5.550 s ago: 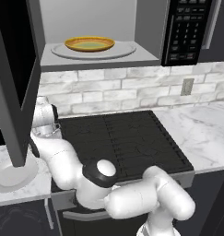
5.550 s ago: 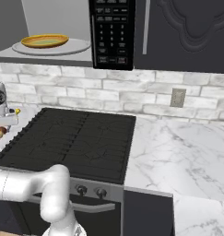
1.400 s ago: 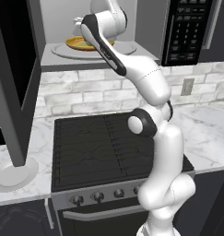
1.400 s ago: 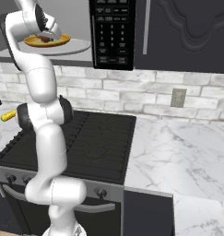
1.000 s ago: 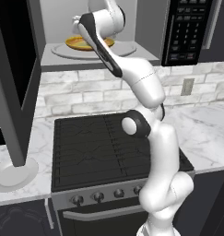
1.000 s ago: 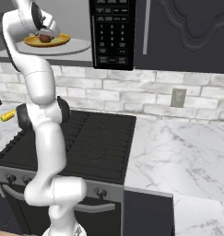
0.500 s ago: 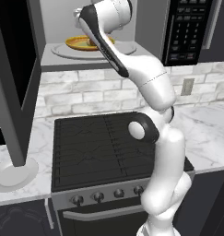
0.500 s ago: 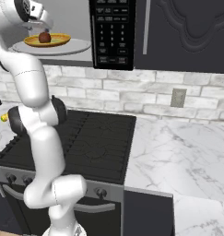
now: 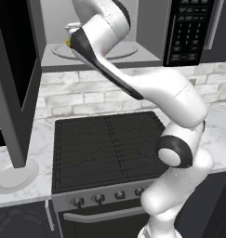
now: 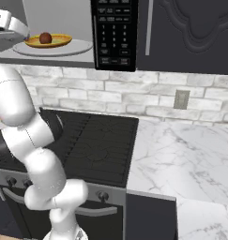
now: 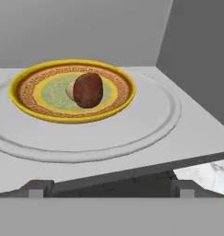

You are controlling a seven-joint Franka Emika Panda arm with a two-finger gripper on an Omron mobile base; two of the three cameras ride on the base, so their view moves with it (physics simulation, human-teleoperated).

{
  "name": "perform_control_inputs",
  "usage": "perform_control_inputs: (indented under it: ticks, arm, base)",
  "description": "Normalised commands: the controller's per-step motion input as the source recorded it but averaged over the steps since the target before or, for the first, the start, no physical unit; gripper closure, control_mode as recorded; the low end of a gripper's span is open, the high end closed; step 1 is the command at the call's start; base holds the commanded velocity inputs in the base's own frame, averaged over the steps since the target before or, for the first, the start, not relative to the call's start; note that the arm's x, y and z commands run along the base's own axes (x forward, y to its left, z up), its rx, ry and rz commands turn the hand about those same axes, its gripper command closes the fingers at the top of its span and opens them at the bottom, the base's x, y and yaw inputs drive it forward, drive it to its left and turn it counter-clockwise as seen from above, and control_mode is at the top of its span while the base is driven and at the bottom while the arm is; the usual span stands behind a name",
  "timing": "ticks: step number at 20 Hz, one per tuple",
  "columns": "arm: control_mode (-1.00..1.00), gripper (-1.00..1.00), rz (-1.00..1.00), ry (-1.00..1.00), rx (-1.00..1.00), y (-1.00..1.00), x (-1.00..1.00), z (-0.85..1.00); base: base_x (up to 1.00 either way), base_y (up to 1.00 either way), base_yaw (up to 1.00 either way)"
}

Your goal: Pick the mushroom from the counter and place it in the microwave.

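Tool [image 11: 111, 191] has backed away from mushroom [image 11: 87, 90] on plate [image 11: 30, 106]

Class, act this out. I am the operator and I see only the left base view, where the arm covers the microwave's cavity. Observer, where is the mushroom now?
Observer: The mushroom lies on the yellow plate inside the microwave.
Operator: Is the gripper holding it?
Observer: No. In the hand view the gripper is open, with its tips wide apart, short of the plate and nothing between them.
Operator: What is the plate standing on?
Observer: It rests on the round turntable, towards the left in the hand view.
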Motion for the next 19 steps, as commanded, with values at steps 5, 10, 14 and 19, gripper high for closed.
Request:
perform_control_inputs:
  ticks: [5,10,14,19]
  arm:
    - [-1.00,-1.00,0.00,-0.33,0.00,-0.44,-1.00,-0.56]
    - [-1.00,-1.00,0.00,-0.04,0.04,-0.92,-1.00,-0.17]
    - [-1.00,-1.00,0.01,0.03,0.13,-0.83,-1.00,-0.42]
    - [-1.00,-1.00,0.13,0.33,0.11,-0.64,-0.38,-0.77]
  base:
    - [0.00,0.00,0.00]
    - [0.00,0.00,0.00]
    - [0.00,0.00,0.00]
    - [0.00,0.00,0.00]
